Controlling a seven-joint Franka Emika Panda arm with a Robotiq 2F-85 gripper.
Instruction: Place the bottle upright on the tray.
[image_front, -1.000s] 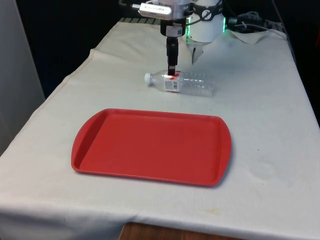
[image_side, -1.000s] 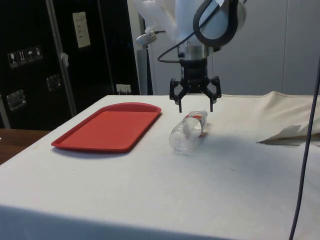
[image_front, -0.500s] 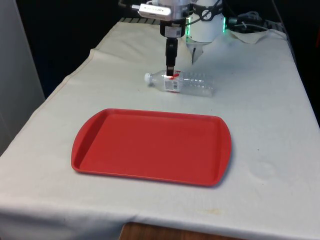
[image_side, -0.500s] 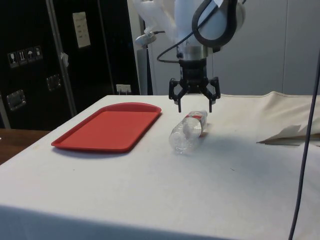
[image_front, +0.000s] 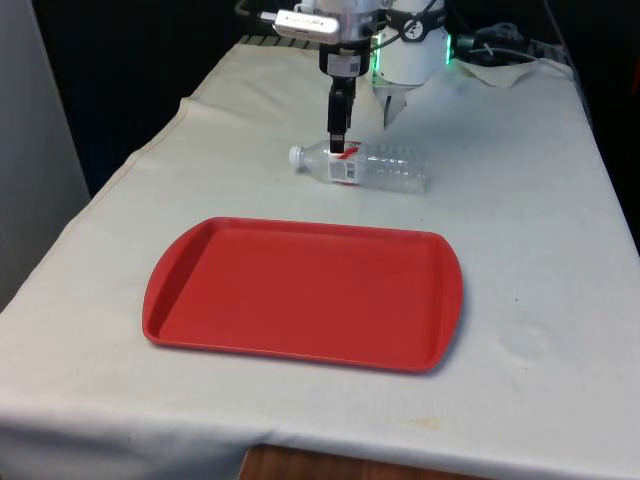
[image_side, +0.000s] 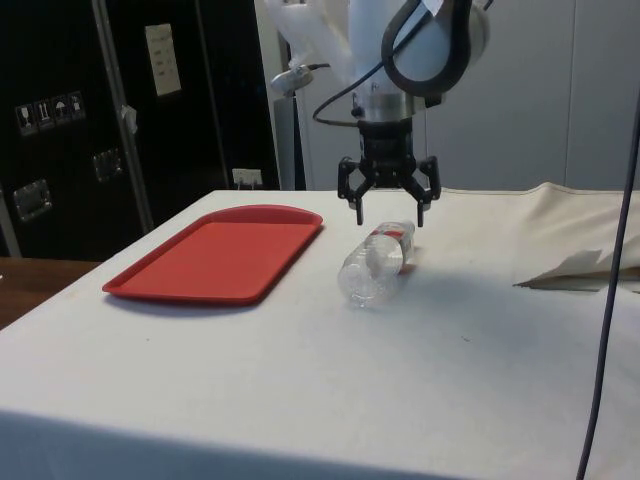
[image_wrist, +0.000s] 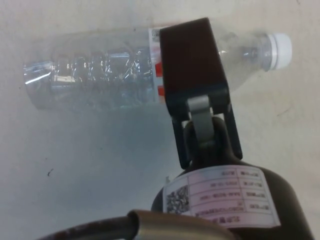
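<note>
A clear plastic bottle (image_front: 368, 168) with a white cap and a red-and-white label lies on its side on the white cloth, just beyond the far edge of the red tray (image_front: 300, 228). Its cap points to the front view's left. My gripper (image_side: 389, 213) hangs open a little above the bottle (image_side: 375, 264), its jaws spread wider than the bottle, over the labelled part near the neck. In the wrist view one black finger (image_wrist: 190, 60) crosses in front of the bottle (image_wrist: 95, 75) at its label. The tray (image_side: 215, 255) holds nothing.
A fold of white cloth (image_side: 580, 268) lies on the table to the right of the bottle in the side view. Cables and crumpled cloth (image_front: 500, 60) sit at the far end by the robot's base. The table's edges (image_front: 120, 180) drop off on both sides.
The gripper has stayed almost still above the bottle. The bottle and the tray have not moved.
</note>
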